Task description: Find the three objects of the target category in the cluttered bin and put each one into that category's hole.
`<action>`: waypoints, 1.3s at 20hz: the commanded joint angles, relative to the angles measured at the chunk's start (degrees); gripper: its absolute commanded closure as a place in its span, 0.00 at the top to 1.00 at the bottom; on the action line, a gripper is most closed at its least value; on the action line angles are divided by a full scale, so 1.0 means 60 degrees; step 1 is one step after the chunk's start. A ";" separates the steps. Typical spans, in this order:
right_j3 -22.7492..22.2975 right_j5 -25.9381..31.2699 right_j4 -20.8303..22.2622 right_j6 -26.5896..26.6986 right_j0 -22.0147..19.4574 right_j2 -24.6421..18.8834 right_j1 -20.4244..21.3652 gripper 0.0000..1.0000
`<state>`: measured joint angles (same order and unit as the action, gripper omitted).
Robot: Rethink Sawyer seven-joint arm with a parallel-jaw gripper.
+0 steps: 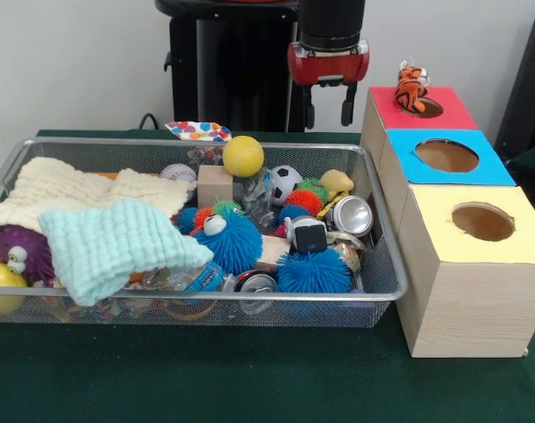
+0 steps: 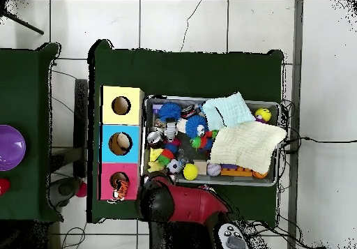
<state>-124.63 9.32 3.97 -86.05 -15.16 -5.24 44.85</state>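
The silver wire mesh bin (image 1: 386, 260) sits on the green table, full of toys; it also shows in the overhead view (image 2: 282, 143). An orange black-striped plush tiger (image 1: 412, 88) sits at the edge of the red-faced hole (image 1: 428, 108) on the wooden box, partly in it; the tiger (image 2: 121, 187) and the hole (image 2: 118, 179) also show from overhead. A pale yellow plush (image 1: 337, 185) lies at the bin's far right corner. My gripper (image 1: 329, 104) hangs open and empty above the bin's far right, left of the red hole.
The wooden box also has a blue-faced hole (image 1: 446, 155) and a yellow-faced hole (image 1: 483, 221). The bin holds blue spiky puffer balls (image 1: 230, 241), a yellow ball (image 1: 242, 156), a soccer ball (image 1: 284, 182), cans (image 1: 352, 214), a wooden block (image 1: 214, 186) and knitted cloths (image 1: 108, 242).
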 commanded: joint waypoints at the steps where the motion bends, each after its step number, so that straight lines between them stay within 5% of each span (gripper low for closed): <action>1: 0.1214 -0.1007 0.0553 -0.1143 0.0061 0.0243 -0.0456 1.00; 10: 0.1140 -0.2473 0.0719 -0.1552 -0.0071 0.0207 -0.0842 1.00; 26: 0.1027 -0.2204 0.0445 -0.1427 -0.0080 0.0203 -0.0763 1.00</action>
<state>-123.27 -3.39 6.03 -86.05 -15.12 -2.97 41.56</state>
